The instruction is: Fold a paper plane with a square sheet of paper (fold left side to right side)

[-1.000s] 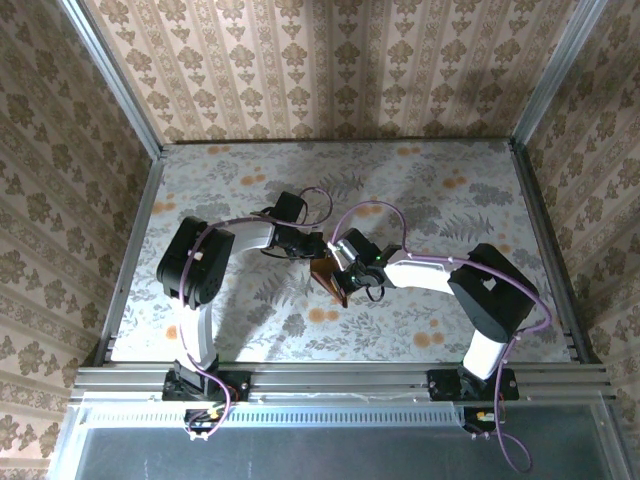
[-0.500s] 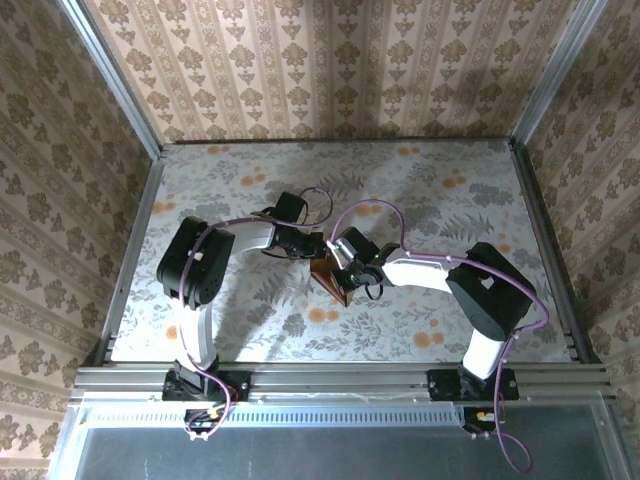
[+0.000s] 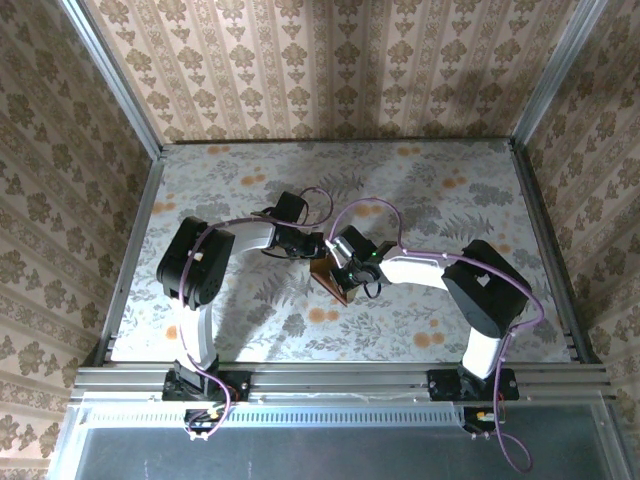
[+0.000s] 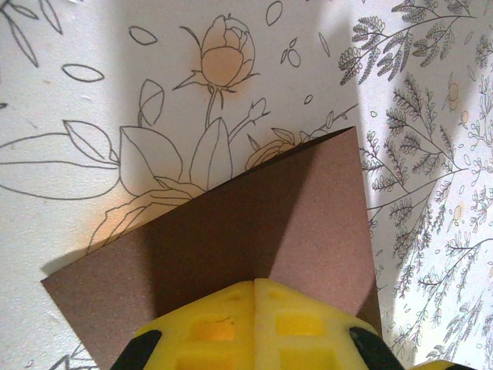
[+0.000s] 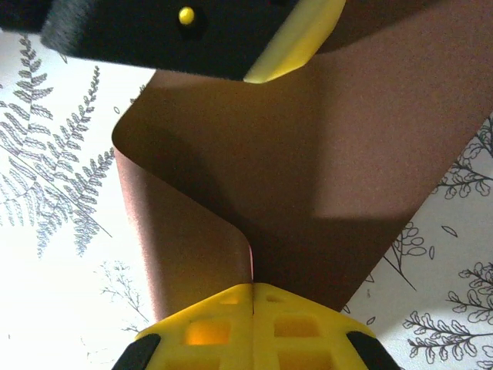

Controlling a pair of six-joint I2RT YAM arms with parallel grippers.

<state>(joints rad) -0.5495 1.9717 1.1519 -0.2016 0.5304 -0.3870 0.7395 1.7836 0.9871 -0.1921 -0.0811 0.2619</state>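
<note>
Reddish-brown square sheet of paper (image 4: pixel 231 231) curled over at desk (image 3: pixel 450 200) centre; left end effector (image 4: pixel 255 284) and right end effector (image 5: pixel 253 287) each pinched closed on it.

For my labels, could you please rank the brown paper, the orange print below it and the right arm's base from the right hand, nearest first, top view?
1. Brown paper, held in the right hand.
2. Orange print, just nearside of it.
3. Right arm's base, far off, near right.

left claw (image 3: pixel 318 248), right claw (image 3: pixel 337 265), paper (image 3: pixel 328 281) between
</note>
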